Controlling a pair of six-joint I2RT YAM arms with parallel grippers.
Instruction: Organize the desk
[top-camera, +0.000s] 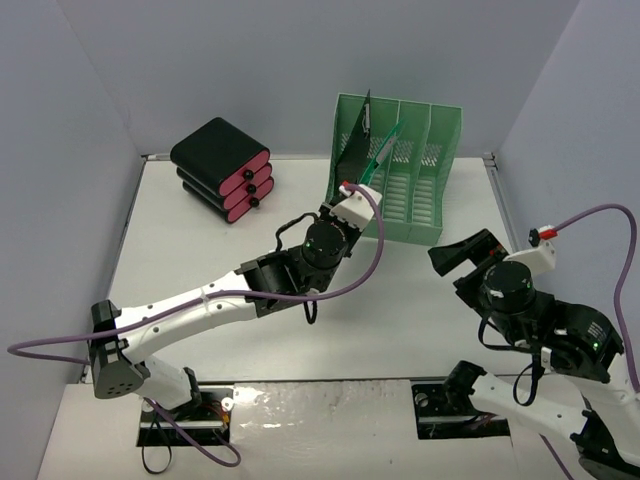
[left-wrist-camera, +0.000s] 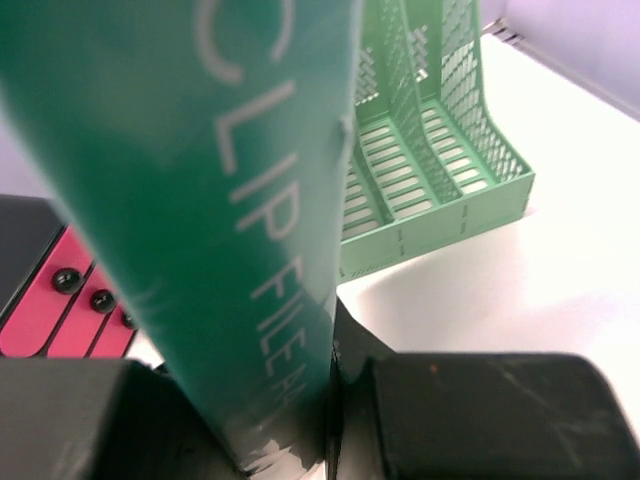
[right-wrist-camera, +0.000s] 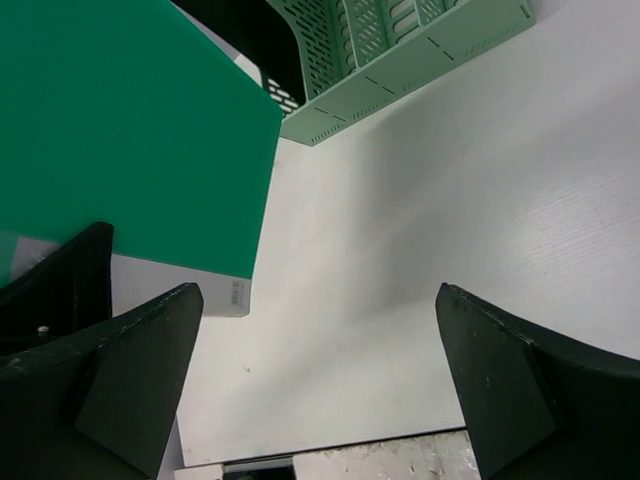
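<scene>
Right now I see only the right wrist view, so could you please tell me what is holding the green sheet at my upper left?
Observer: The left gripper is shut on the near end of the green sheet.
Operator: Thank you. Is it labelled?
Observer: Yes, it reads CLIP FILE in pale letters.
Operator: Is anything on the desk besides the mint-green file rack?
Observer: A stack of three black and pink cases sits in the far left corner, left of the rack.
</scene>
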